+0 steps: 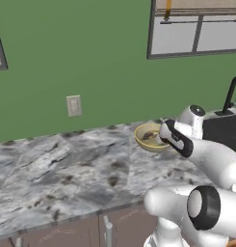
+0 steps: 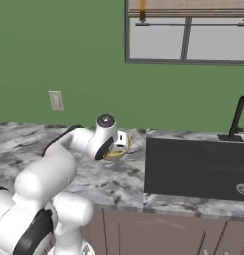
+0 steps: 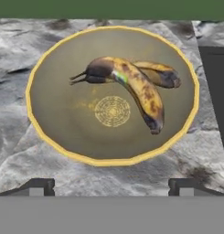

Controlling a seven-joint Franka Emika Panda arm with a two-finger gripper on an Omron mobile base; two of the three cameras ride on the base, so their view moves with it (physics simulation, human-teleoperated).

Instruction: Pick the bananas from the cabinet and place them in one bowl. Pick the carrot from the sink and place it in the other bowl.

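White arm segments fill the lower right of the left base view; beyond them the gripper point(image 1: 163, 136) hangs just over the bowl point(image 1: 142, 137) on the marbled counter point(image 1: 66, 169), with a blank wall outlet point(image 1: 74, 105) well off to its left on the green wall. Right base view: same arm from the other side, wrist above the bowl point(image 2: 124, 153), the black sink point(image 2: 193, 167) near on its right, tap point(image 2: 238, 117) at the far corner; carrot not discernible there. Hand view: two dark fingertips point(image 3: 38, 186) stand wide apart, holding nothing, directly above the bowl point(image 3: 45, 141); bananas point(image 3: 136, 84) lie inside, crossed, apparently just deposited. Next item judged to be the carrot. No legible writing; only a circular emblem at the bowl's centre.
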